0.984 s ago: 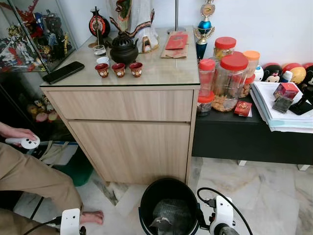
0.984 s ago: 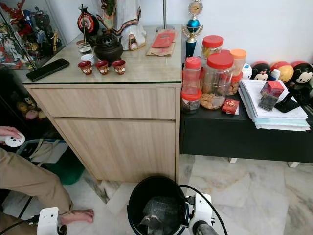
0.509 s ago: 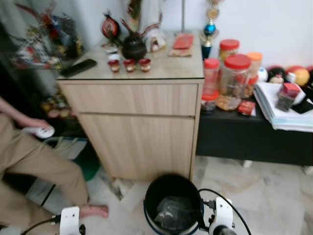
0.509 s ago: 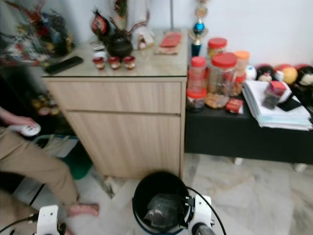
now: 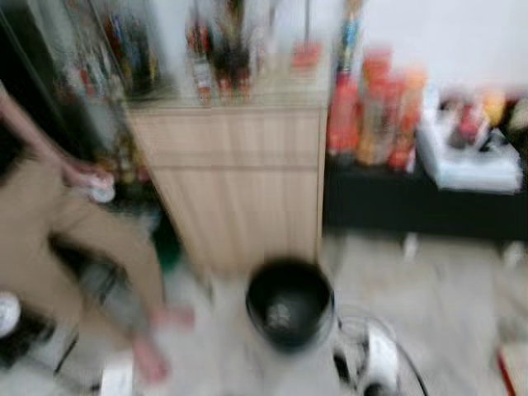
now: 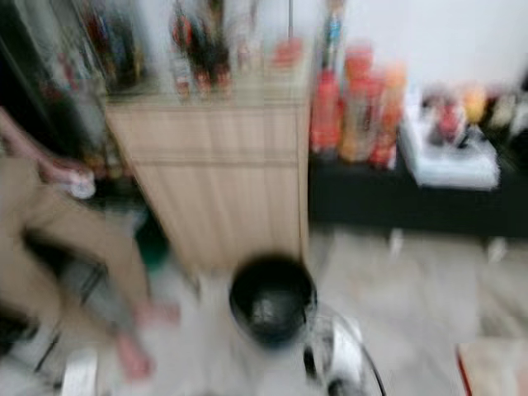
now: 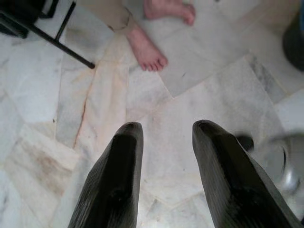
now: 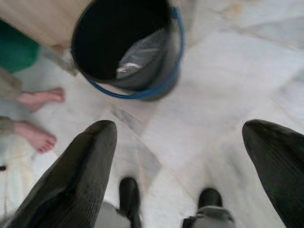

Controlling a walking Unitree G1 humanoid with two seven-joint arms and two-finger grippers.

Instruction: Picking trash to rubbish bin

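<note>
A marble floor (image 7: 199,90) is seen below both grippers. The right gripper (image 8: 180,156) is spread wide near the bin (image 8: 128,47), which seemingly holds crumpled trash (image 8: 137,59); the left gripper (image 7: 164,142) is parted, empty.

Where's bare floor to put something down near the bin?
Bare marble floor lies beside the bin, away from the cabinet. More between the left claw and the person's feet. Crowded: the cabinet top and the black shelf.

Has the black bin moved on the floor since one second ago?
No. The black bin still sits at the wooden cabinet's right front corner; the camera shifted.
</note>
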